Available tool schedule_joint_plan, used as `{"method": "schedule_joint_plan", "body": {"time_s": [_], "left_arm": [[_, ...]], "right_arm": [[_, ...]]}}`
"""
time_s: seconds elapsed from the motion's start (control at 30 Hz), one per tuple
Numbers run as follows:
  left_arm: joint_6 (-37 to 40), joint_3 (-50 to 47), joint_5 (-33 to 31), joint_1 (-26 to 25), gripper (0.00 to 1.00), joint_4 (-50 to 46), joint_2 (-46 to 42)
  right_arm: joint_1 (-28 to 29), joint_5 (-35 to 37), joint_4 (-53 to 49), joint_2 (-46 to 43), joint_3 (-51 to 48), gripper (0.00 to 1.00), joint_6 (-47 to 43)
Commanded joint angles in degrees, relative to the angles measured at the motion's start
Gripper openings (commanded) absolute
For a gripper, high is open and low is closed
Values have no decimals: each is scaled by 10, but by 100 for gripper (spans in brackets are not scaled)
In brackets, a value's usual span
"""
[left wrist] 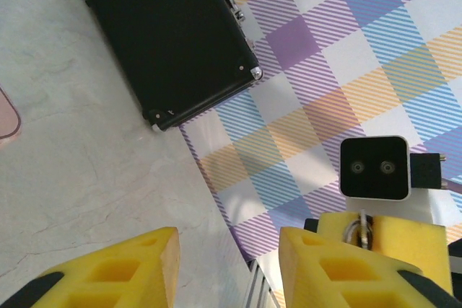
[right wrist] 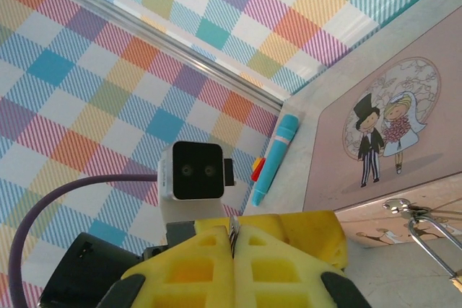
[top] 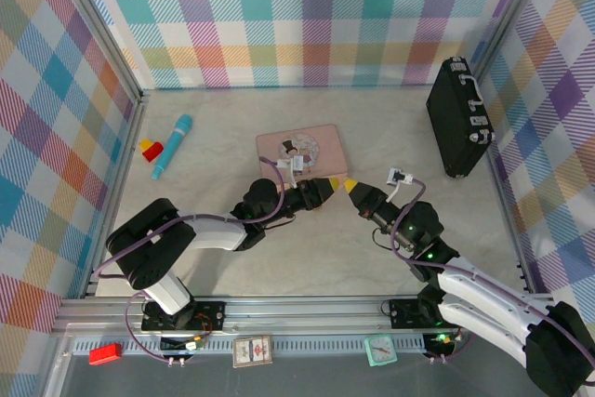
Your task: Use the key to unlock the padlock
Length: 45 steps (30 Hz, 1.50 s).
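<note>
Key (right wrist: 232, 227) is clamped in the clenched right tool (right wrist: 233, 239); left tool (left wrist: 229, 243) faces it, jaws apart, empty. Padlock (right wrist: 427, 242) shackle shows beside the pink tin (right wrist: 333, 164).

Case (left wrist: 166, 34), upper left: black, matt, fine grain; corner caps bright metal. Tin (right wrist: 382, 149): pink, smooth, satin, printed lid. Padlock shackle (right wrist: 427, 242), lower right: thin glossy metal. Key (right wrist: 232, 230): thin grey metal sliver. Left pads (left wrist: 130, 268): yellow, matt, foam-like. Table (left wrist: 72, 164): pale, marbled, matt.

Marbled table (top: 307, 258): tin (top: 316, 144), case (top: 457, 118), perhaps marker (top: 173, 146).
</note>
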Motion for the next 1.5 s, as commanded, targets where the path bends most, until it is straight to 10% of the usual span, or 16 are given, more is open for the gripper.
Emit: {"method": "schedule_joint_plan", "body": {"time_s": [0.0,1.47], "left_arm": [[3,3,13,-12,40,41,-28],[0,33,36,-32,13,23,-28]], "right_arm": [[4,28,11,-12,-5,0,-12],[13,40,58,12,-5,0,19]]}}
